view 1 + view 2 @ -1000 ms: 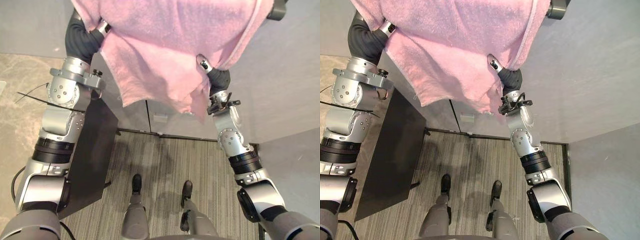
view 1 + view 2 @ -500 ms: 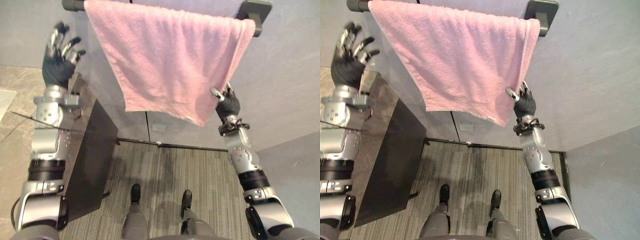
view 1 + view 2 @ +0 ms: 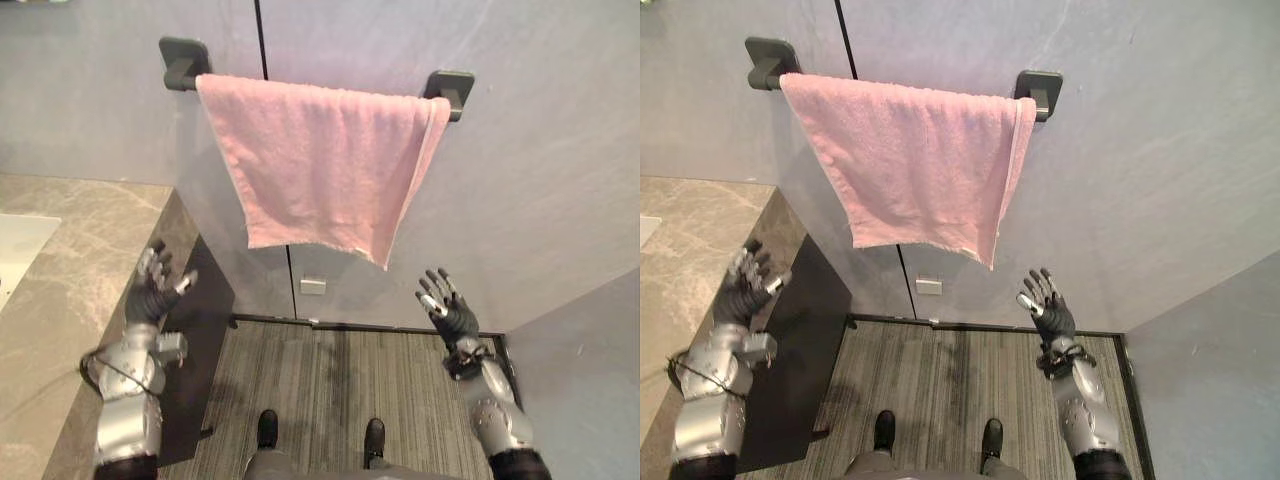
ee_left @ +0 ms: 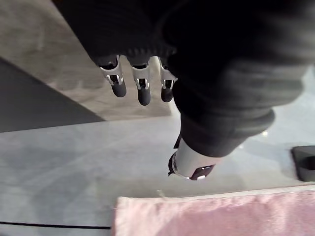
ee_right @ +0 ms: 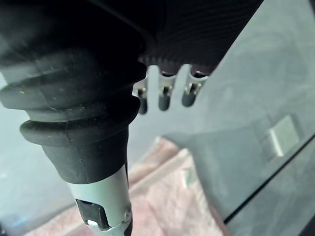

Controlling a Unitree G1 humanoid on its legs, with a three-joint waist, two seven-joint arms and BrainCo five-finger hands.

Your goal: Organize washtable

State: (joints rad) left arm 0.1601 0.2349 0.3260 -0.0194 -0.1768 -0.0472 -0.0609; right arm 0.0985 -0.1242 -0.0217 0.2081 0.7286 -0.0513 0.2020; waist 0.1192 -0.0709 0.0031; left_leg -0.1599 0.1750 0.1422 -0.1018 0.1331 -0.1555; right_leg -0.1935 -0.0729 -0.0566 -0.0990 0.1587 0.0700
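Observation:
A pink towel (image 3: 325,160) hangs draped over a wall rail held by two dark brackets (image 3: 182,62); its lower edge slants down to the right. My left hand (image 3: 154,294) is low at the left, beside the stone counter's end, fingers spread and holding nothing. My right hand (image 3: 447,308) is low at the right, below the towel's lower corner and apart from it, fingers straight and empty. The left wrist view shows the towel's edge (image 4: 211,216) past straight fingers (image 4: 141,88). Past my right hand's fingers (image 5: 165,98) shows the towel (image 5: 167,191).
A grey-brown stone counter (image 3: 70,260) runs along the left, with a white basin edge (image 3: 15,250) at far left and a dark side panel (image 3: 200,330) below. A grey wall with a dark vertical seam (image 3: 262,40) stands behind. Striped floor (image 3: 340,380) lies below.
Both hands let go of the towel, opened and dropped low to either side. The towel now hangs on the rail. The camera view has pulled back, showing the whole rail.

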